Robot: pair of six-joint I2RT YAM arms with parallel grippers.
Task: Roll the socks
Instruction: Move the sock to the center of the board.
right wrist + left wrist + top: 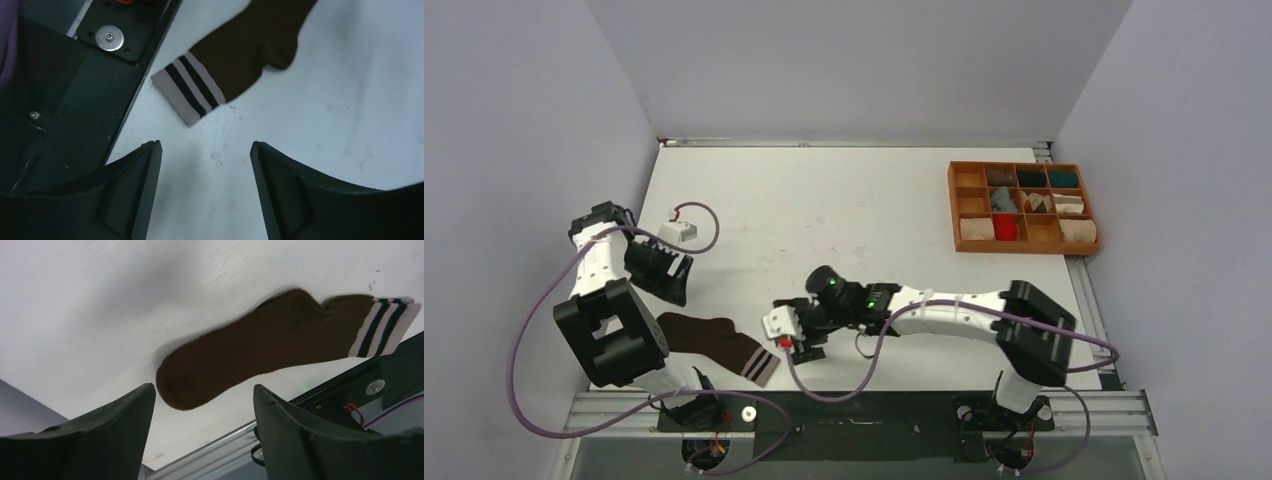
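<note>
One dark brown sock (714,342) with a pale-striped cuff (762,366) lies flat near the table's front left. It also shows in the left wrist view (260,347) and in the right wrist view (250,50). My left gripper (672,285) is open and empty, hovering just past the sock's toe (182,387). My right gripper (804,348) is open and empty, just right of the cuff (189,92) and not touching it. A grey fabric piece (1002,198) and a red one (1005,226) sit in tray compartments.
A wooden compartment tray (1025,247) stands at the back right, with beige, cream, teal and dark bundles in it. The table's front edge and black mounting rail (874,412) run close to the sock. Grey walls enclose the left, back and right.
</note>
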